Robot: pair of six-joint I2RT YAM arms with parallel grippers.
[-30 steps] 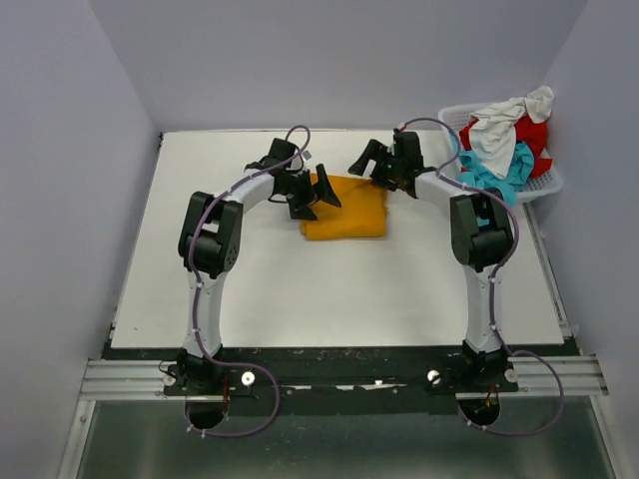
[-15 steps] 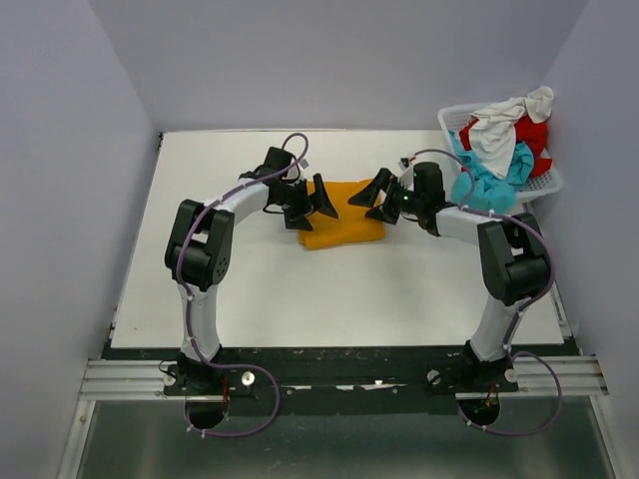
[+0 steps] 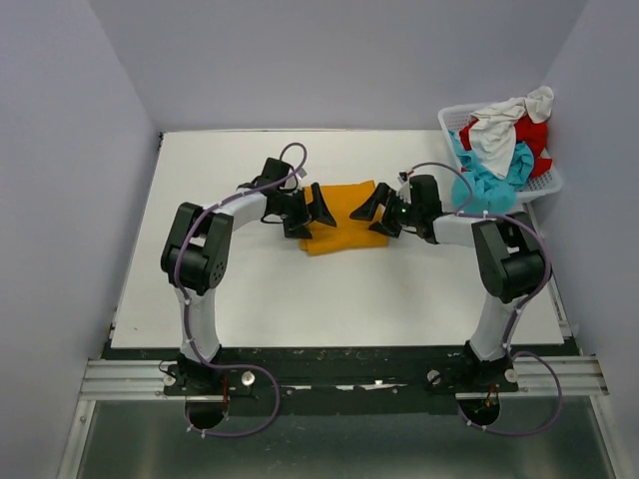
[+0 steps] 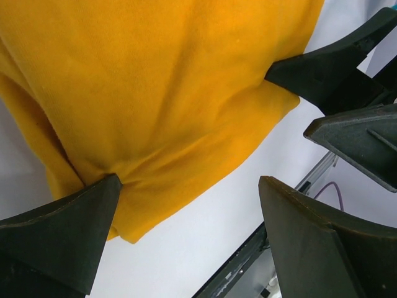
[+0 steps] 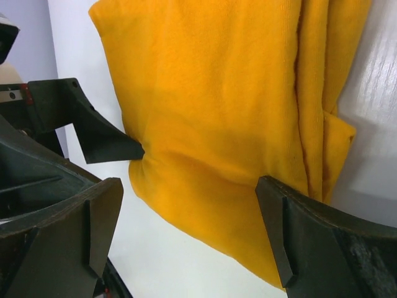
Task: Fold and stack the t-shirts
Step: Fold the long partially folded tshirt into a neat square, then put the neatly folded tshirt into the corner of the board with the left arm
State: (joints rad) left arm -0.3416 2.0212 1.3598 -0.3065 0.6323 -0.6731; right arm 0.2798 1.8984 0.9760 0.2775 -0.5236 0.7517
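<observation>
Your orange shirt [image 3: 344, 215] lies folded on the worktop [image 3: 329, 289], between your 2 arms. Your left gripper [image 3: 310, 217] sits at its left edge, jaws wide apart and holding nothing. In the left wrist view 1 fingertip [image 4: 93, 205] presses into the cloth and puckers it, while the other hangs over bare worktop. Your right gripper [image 3: 376, 215] is at the shirt's right edge, also spread wide and empty. The white shirt [image 3: 499, 130], red shirt [image 3: 536, 133] and turquoise shirt [image 3: 489, 182] are heaped in the basket [image 3: 547, 186] at the far right
</observation>
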